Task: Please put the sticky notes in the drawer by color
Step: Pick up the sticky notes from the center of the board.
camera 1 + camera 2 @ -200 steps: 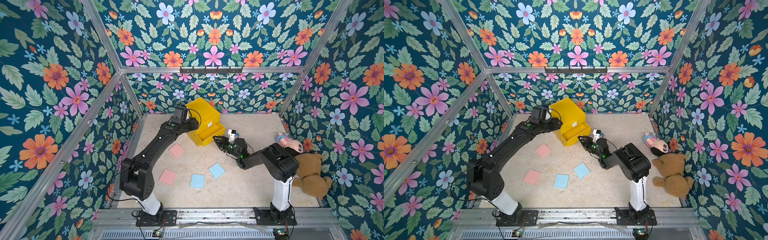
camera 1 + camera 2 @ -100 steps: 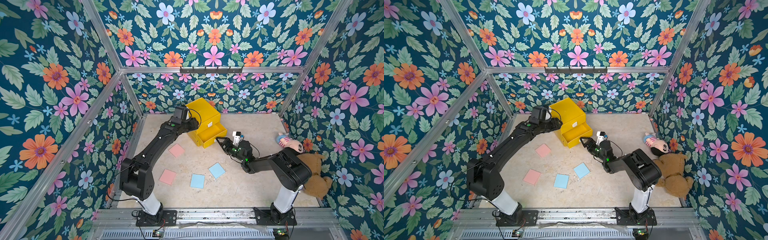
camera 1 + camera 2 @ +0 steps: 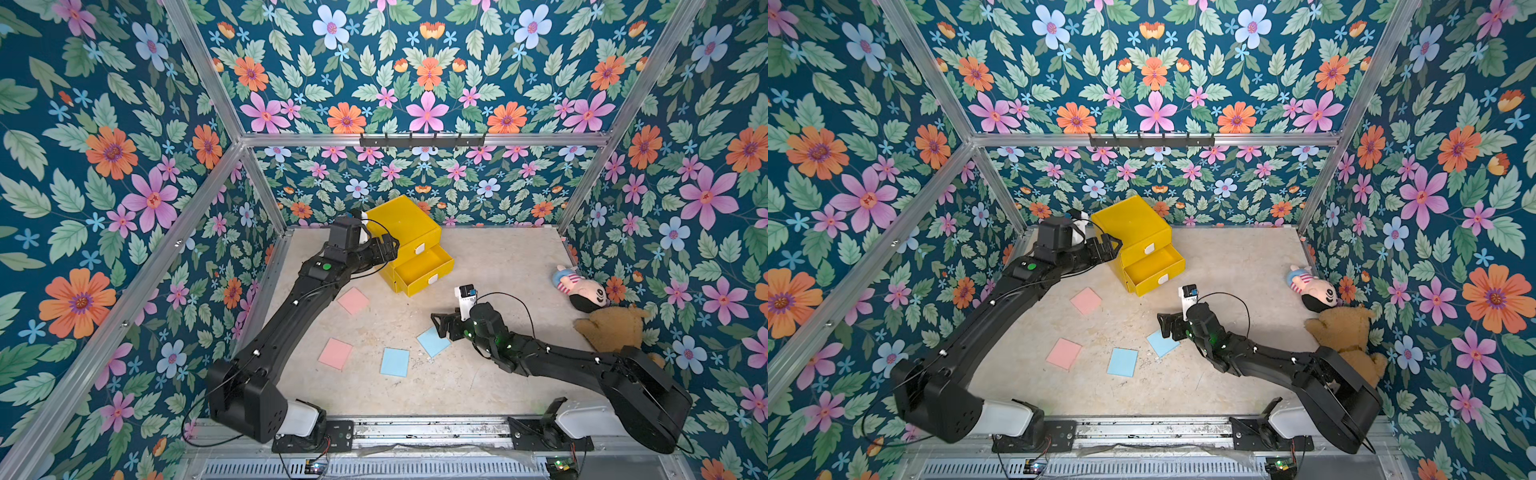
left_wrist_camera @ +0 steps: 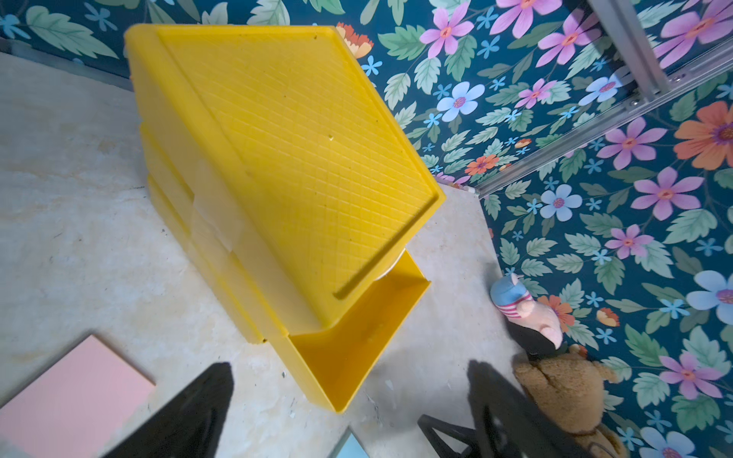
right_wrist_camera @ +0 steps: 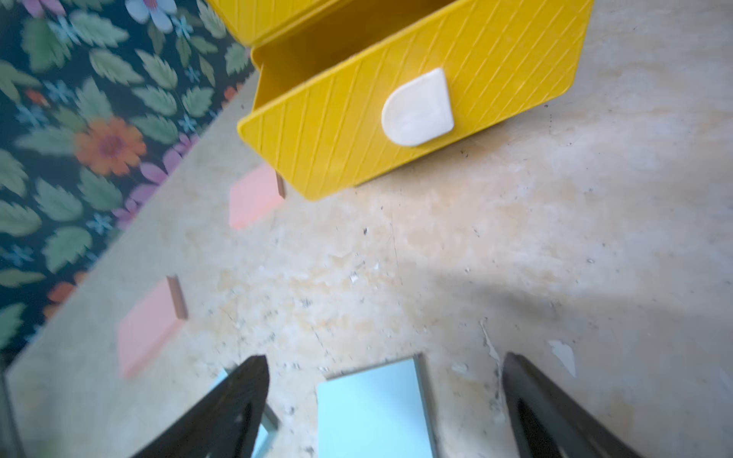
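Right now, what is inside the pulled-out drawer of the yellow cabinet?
The open drawer shows only bare yellow floor in both top views and the left wrist view, with nothing lying on it. Its rear part sits under the cabinet, hidden.

Walls: dark teal floral wallpaper (image 3: 124, 124); pink, orange and pale-blue flowers, green leaves; three sides.
Frame: bare aluminium struts (image 3: 216, 95) along wall corners.
Hook rail: black (image 3: 422, 140), on back crossbar.
Table: beige marbled top (image 3: 498, 257), scuffed, white flecks.
Light: even, soft shadows.

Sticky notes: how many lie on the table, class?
4: a pink note near the cabinet, a second pink note nearer the front, a blue note beside it, another blue note by the right hand. The cabinet may hide more.
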Available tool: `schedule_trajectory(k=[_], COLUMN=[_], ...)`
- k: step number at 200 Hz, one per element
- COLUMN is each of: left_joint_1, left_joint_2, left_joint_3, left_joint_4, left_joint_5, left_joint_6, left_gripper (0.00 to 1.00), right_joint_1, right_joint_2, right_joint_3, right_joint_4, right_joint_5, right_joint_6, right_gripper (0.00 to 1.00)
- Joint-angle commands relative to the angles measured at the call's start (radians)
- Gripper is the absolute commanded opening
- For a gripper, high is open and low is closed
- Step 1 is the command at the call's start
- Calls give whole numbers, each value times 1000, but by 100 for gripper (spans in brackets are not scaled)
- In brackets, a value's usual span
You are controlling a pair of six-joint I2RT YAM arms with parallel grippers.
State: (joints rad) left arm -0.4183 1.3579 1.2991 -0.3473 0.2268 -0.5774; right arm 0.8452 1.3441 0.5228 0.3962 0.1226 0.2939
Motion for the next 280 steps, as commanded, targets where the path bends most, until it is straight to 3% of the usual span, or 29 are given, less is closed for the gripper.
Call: schedule_trajectory(k=[1, 45, 94, 149, 241, 280], left_joint_1=[2, 3, 3, 3, 2, 1], left_joint_2=[-97, -286, -301, -210, -151, -114], left_joint_3=[-111, -391, -559, -566, -583, -584], left_joint_4=[67, 122, 185, 223, 281, 310], left_joint_5=[-53, -112, -84, -41, 9, 70], left_joint_6=[-42, -82, -82, -66, -89, -125], left_gripper=[100, 100, 100, 99, 100, 100], right_joint_1=[86, 214, 236, 229, 211, 211], right_joint_2=[-8, 110, 217, 281, 259, 208], right_joint_3=[27, 140, 163, 123, 72, 89], right_joint_4=[-180, -354, -382, -286, -252, -278], right_joint_5=[125, 235, 247, 219, 193, 212], right_joint_6=[-143, -119, -65, -36, -25, -32], right_gripper=[97, 99, 99, 95, 74, 74])
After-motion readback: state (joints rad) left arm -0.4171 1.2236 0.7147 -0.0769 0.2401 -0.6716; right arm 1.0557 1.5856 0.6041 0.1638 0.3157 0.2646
